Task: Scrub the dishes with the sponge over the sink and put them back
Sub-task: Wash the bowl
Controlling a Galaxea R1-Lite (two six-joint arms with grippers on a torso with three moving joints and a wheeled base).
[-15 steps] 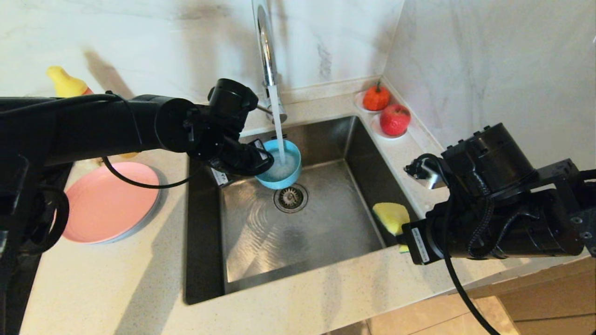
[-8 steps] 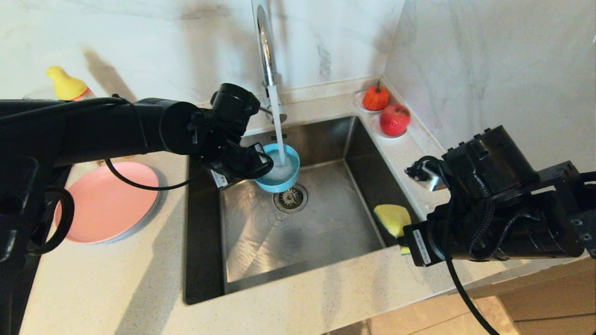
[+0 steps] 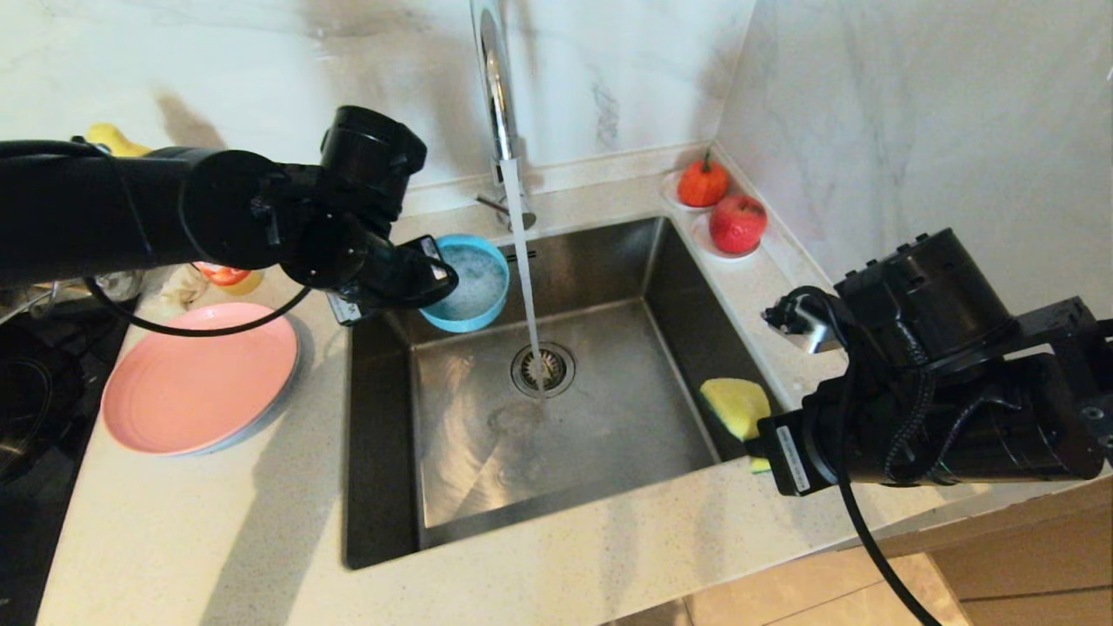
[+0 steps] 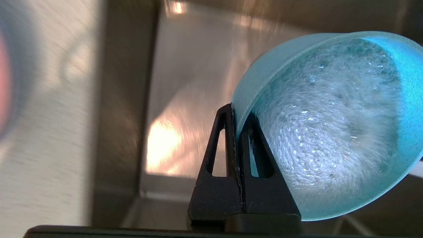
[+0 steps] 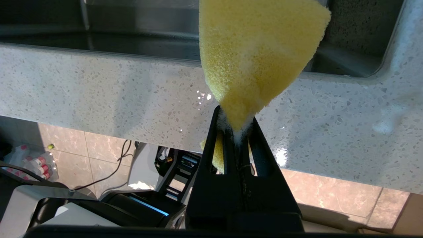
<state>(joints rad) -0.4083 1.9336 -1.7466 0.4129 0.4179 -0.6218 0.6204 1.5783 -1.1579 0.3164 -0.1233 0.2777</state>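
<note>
My left gripper (image 3: 432,271) (image 4: 238,114) is shut on the rim of the teal-blue bowl (image 3: 465,284) (image 4: 330,122), which holds foamy water. The bowl hangs above the back left corner of the steel sink (image 3: 609,426), just left of the running water stream (image 3: 524,269). My right gripper (image 5: 235,117) is shut on the yellow sponge (image 3: 736,406) (image 5: 256,53), held over the sink's front right edge. The pink plate (image 3: 196,378) lies on the counter to the left, with a grey-blue plate edge showing under it.
The chrome faucet (image 3: 493,78) stands behind the sink, its water falling onto the drain strainer (image 3: 543,369). Two red-orange fruits (image 3: 722,204) sit at the back right corner. A yellow-capped bottle (image 3: 113,137) stands behind my left arm. A dark stovetop (image 3: 26,391) borders the counter's left.
My left gripper has lifted the bowl out from under the stream and carried it left and back. Water now falls straight onto the drain. The right arm has stayed still.
</note>
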